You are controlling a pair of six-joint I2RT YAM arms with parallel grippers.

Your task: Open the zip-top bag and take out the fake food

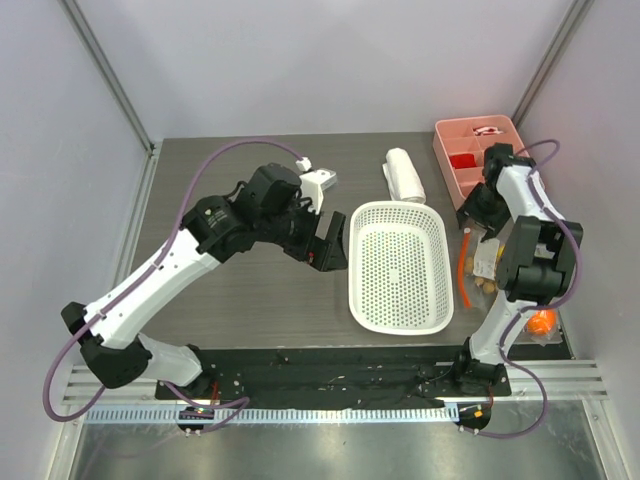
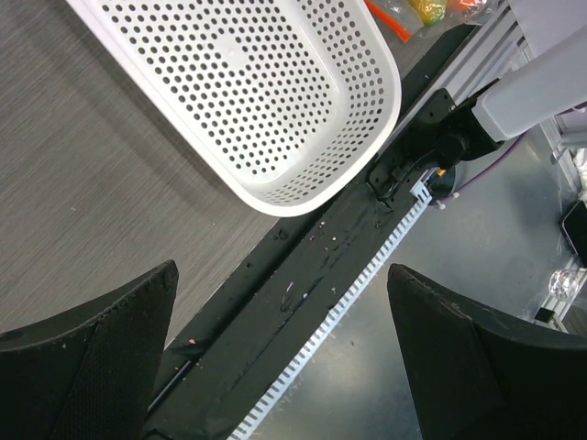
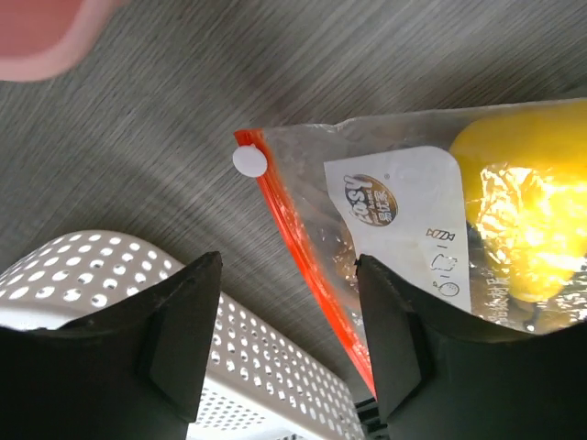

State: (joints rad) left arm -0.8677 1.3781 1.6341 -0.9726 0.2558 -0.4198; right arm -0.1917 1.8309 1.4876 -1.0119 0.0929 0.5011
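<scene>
right gripper (image 3: pixel 289 266) hangs over the zip-top bag (image 3: pixel 394 211) with jaws apart, clamping nothing. the orange-red zip strip (image 3: pixel 293 247) crosses the gap, apparently lined up for a pinch at the mouth. bag film is clear and crinkly. the fake food (image 3: pixel 527 211), glossy, rounded and yellow, sits inside, outboard of the gap. left gripper (image 2: pixel 282 275) has its jaws wide apart and empty, just short of the perforated basket (image 2: pixel 275 101).

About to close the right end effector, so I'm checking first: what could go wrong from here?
The right end effector hangs open over the orange zip strip, not the white slider; closing may just pinch the zip-top bag shut. The left end effector is open just short of the basket, so nothing holds the bag; a pull may drag it, yellow fruit included.
</scene>
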